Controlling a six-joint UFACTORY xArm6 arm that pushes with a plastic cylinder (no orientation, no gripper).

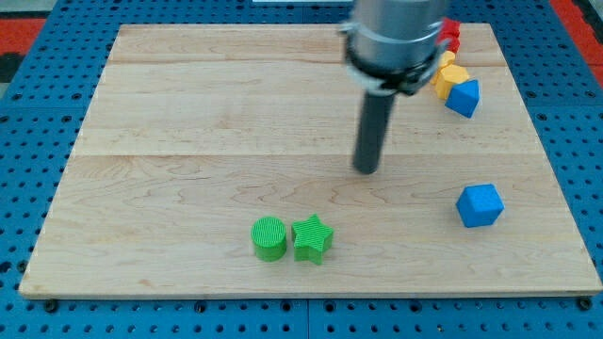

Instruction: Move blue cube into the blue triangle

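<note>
our blue cube [480, 205] sits on the wooden board [188, 141] toward the view's right, a little below the middle height, turned slightly so a corner faces the view's bottom; its top face reads lighter than its sides, and nothing touches it. the blue triangle [464, 97] lies well above it, near the view's top right, pressed against a yellow block [448, 78]

we carry no claw at all, only a straight dark rod, so there is nothing to open or close and nothing held. my tip [366, 170] rests near the board's centre, to the view's left of the blue cube and above it, well apart from it, and clear of every block

the arm's grey body [394, 38] covers part of the cluster at the top right. a red block [451, 36] shows only as a sliver beside the arm, so we cannot tell its shape. the yellow there may be one block or two stacked close; we cannot tell, and its shape is unclear too

counting what shows: two blue blocks, two green ones, at least one yellow, one red. the green cylinder [269, 237] and green star [312, 238] stand side by side, a small gap between them, near the view's bottom, left of my tip and well apart from the blue cube
</note>
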